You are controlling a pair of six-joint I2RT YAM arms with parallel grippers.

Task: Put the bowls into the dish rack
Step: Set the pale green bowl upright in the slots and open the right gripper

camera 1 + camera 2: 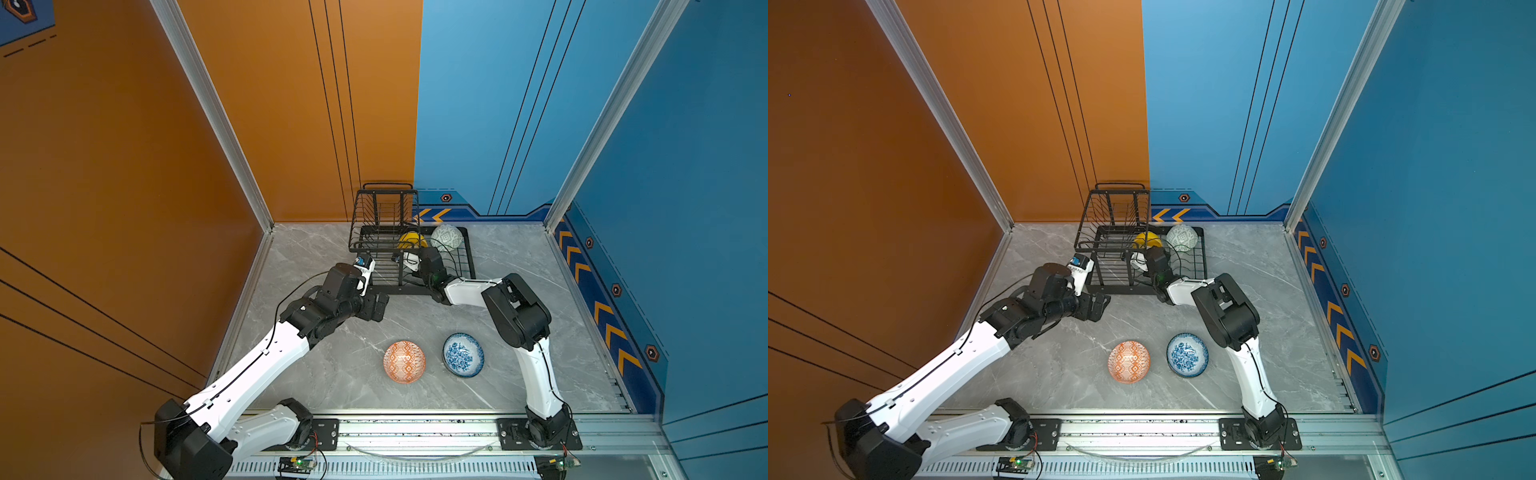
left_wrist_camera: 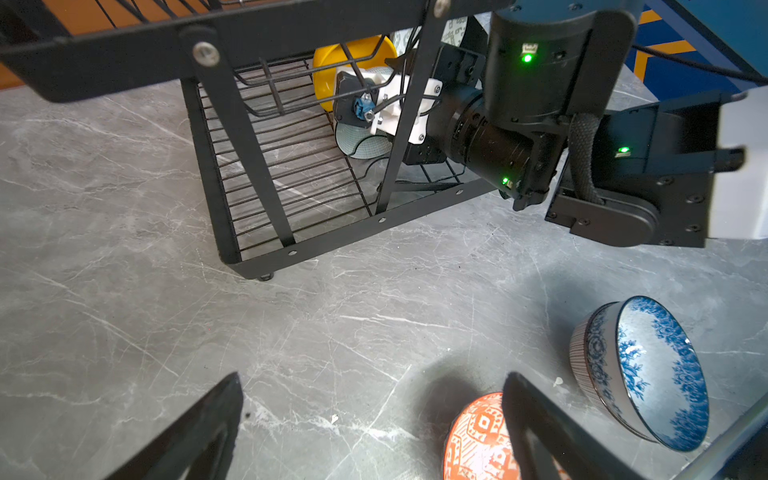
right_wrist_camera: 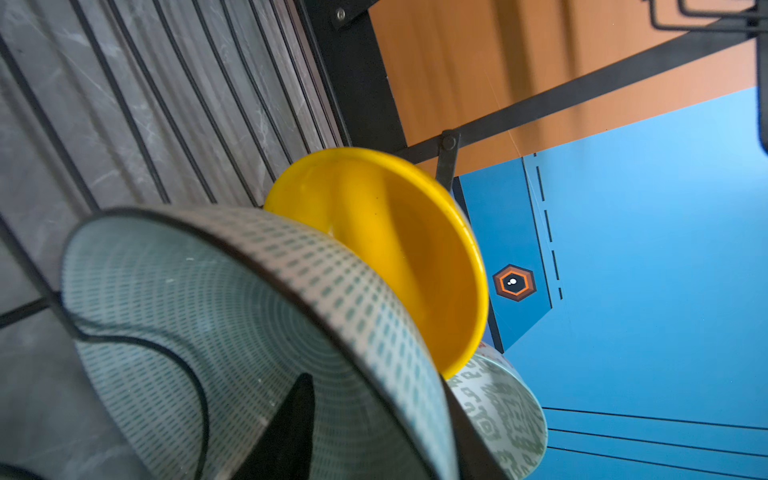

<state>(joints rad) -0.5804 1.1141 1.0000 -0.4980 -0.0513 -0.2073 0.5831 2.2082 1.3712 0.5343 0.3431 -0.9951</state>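
Orange diamond-patterned bowl (image 1: 404, 361) lies near-right of the wide-open left gripper (image 2: 372, 378). The right gripper (image 3: 378, 386) straddles the pale mint ringed bowl (image 3: 187, 311) in the black wire dish rack (image 2: 332, 240), grip unclear.

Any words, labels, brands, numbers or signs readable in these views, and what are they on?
No readable words, brands or numbers in any view.
Orange chevrons on the blue wall: signs only.
Hexagon emblem, same wall: no lettering.
Grey-green bowl: glyph-like pattern, not text.
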